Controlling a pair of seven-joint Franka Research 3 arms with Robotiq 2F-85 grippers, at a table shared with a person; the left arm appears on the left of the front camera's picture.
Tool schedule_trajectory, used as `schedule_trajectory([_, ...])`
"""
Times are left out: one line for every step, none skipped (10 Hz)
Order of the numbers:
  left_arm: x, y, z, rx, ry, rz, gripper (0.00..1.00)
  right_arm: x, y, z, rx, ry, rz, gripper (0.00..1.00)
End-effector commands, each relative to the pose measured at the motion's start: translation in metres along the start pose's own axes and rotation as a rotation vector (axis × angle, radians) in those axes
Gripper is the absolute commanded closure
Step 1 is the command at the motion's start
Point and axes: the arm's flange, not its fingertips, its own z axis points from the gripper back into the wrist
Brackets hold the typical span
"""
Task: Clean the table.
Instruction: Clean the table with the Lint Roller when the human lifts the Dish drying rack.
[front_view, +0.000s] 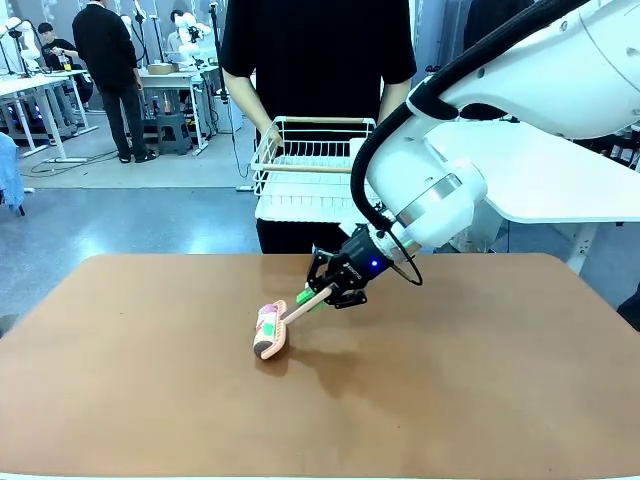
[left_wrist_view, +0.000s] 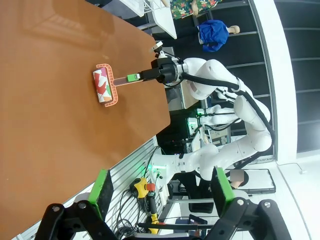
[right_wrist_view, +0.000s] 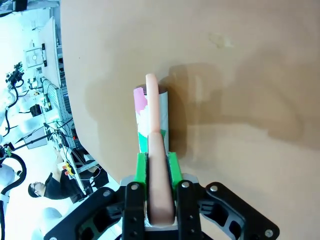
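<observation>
The right gripper (right_wrist_view: 156, 165) fingers pinch the pink patterned-drum roller (front_view: 270, 333); press it flat on the glossy terracotta bench (front_view: 480, 380), stroke evenly

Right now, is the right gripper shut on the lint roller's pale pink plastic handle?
Shut: in the right wrist view, the right gripper's green pads press both sides of the pale pink handle.

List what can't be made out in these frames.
- Front view: the roller's underside, hidden by its own body; contact with the table unclear.
- Right wrist view: part of the roller's sheet, covered by the handle in the right claw.
- Right wrist view: faint mark, stain or glare unclear.
- Front view: wire rack interior, partly behind the right arm.
</observation>
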Motion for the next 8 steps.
schedule_trajectory([-0.001,0.001,0.003,-0.02,-0.004,-0.022,0.0,0.007,0.021,0.006,-0.023,-0.033,0.029,0.79])
schedule_trajectory([-0.001,0.001,0.003,-0.02,-0.004,-0.022,0.0,0.01,0.029,0.025,-0.03,-0.068,0.053,0.79])
schedule_trajectory([-0.001,0.001,0.003,-0.02,-0.004,-0.022,0.0,0.013,0.033,0.044,0.019,-0.08,0.047,0.79])
schedule_trajectory([-0.001,0.001,0.003,-0.02,-0.004,-0.022,0.0,0.013,0.035,0.063,0.054,-0.084,0.061,0.79])
schedule_trajectory([-0.001,0.001,0.003,-0.02,-0.004,-0.022,0.0,0.011,0.037,0.085,0.089,-0.039,0.113,0.79])
schedule_trajectory([-0.001,0.001,0.003,-0.02,-0.004,-0.022,0.0,0.012,0.036,0.112,0.06,-0.041,0.116,0.79])
schedule_trajectory([-0.001,0.001,0.003,-0.02,-0.004,-0.022,0.0,0.011,0.032,0.137,0.02,-0.045,0.11,0.79])
schedule_trajectory([-0.001,0.001,0.003,-0.02,-0.004,-0.022,0.0,0.01,0.025,0.165,-0.041,-0.051,0.09,0.79])
